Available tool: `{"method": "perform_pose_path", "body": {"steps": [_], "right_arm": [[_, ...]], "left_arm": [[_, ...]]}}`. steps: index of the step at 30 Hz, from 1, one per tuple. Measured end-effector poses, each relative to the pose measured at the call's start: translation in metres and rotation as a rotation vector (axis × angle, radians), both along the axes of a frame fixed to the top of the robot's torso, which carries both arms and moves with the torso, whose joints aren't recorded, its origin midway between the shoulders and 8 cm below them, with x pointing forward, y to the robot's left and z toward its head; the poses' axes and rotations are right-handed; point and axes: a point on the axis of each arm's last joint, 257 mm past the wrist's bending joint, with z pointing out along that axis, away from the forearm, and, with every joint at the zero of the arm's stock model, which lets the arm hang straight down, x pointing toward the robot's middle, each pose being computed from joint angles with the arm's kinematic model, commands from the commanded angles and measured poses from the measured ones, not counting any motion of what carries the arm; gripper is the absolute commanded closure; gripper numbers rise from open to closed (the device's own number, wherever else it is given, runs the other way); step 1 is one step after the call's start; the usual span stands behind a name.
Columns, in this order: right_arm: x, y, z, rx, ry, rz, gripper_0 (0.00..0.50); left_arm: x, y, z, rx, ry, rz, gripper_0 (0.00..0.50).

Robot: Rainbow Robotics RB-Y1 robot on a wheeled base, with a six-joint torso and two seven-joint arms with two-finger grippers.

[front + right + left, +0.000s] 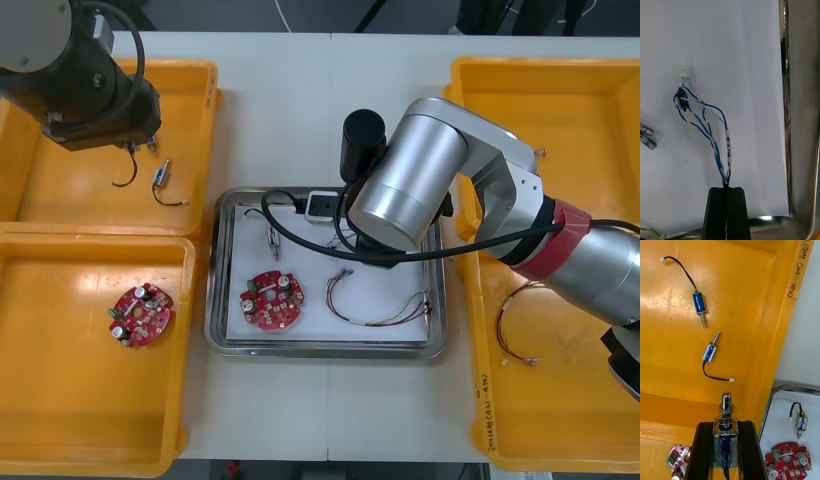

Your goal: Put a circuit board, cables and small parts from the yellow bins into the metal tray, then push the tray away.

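Observation:
My right gripper (727, 189) is shut on a twisted blue and white cable (702, 112), which hangs over the white inside of the metal tray (801, 112). In the front view the right arm (420, 180) reaches over the tray (212, 300). The tray holds a round red circuit board (272, 298), a small metal part (274, 238) and a red and yellow cable (380, 305). My left gripper (725, 423) is shut on a small metal part (726, 405), above the yellow bin (752, 296) at the far left.
Two more small metal parts (699, 303) (709, 351) lie in the far left bin. The near left bin holds another circuit board (142, 314). A red and yellow cable (515, 330) lies in the near right bin. The left arm (90, 90) hangs over the far left bin.

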Motion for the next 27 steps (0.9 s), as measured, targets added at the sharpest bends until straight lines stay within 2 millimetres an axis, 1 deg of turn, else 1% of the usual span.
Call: {"method": "perform_pose_path", "body": {"steps": [12,13,15,16,17,27], "right_arm": [[0.0007,0.0019,-0.0036,0.0,-0.002,0.008,0.495],[0.0007,0.0019,-0.0038,-0.001,-0.002,0.009,0.462],[0.0005,0.0018,-0.0042,-0.002,-0.002,0.01,0.121],[0.0004,0.0019,-0.0043,-0.003,-0.002,0.01,0.028],[0.0004,0.0019,-0.0044,-0.003,-0.002,0.01,0.0],[0.0002,0.002,-0.0047,-0.004,-0.002,0.011,0.0]], "left_arm": [[-0.0005,-0.0019,0.0014,-0.001,-0.004,-0.006,0.5],[-0.0005,-0.002,0.0015,-0.001,-0.005,-0.007,0.5],[-0.0006,-0.0023,0.0016,-0.001,-0.005,-0.008,0.498],[-0.0007,-0.0026,0.0017,-0.001,-0.005,-0.009,0.498],[-0.0008,-0.0028,0.0017,-0.001,-0.005,-0.01,0.499],[-0.0011,-0.0038,0.0021,-0.003,-0.006,-0.013,0.499]]}}
